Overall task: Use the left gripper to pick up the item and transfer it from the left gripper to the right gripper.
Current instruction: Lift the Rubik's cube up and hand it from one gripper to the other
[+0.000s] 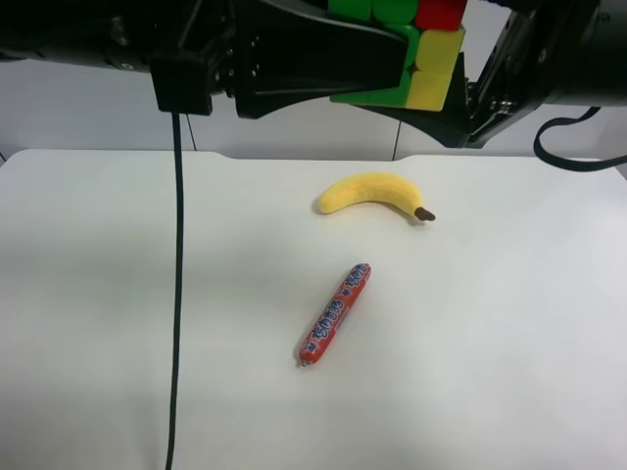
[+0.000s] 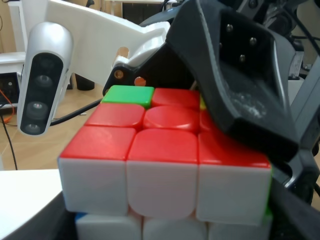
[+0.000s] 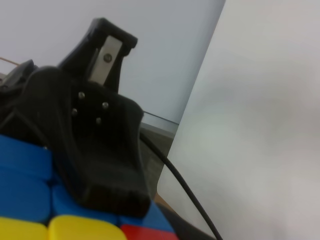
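The item (image 1: 432, 65) hangs well above the worktop (image 1: 98, 313), clamped in the left end effector (image 1: 390, 61). The right end effector (image 1: 472, 100) touches it; whether it is closed cannot be determined.

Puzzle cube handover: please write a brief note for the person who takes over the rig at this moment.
Left gripper: shut on the cube, high above the table; one finger presses the blue face.
Right gripper: at the cube, one finger on the red face; clamped or not, I cannot tell.
Done: pickup, grippers meeting at the cube.
Left: confirm the right grip, open the left, withdraw.
Banana and sausage stick lie on the table.
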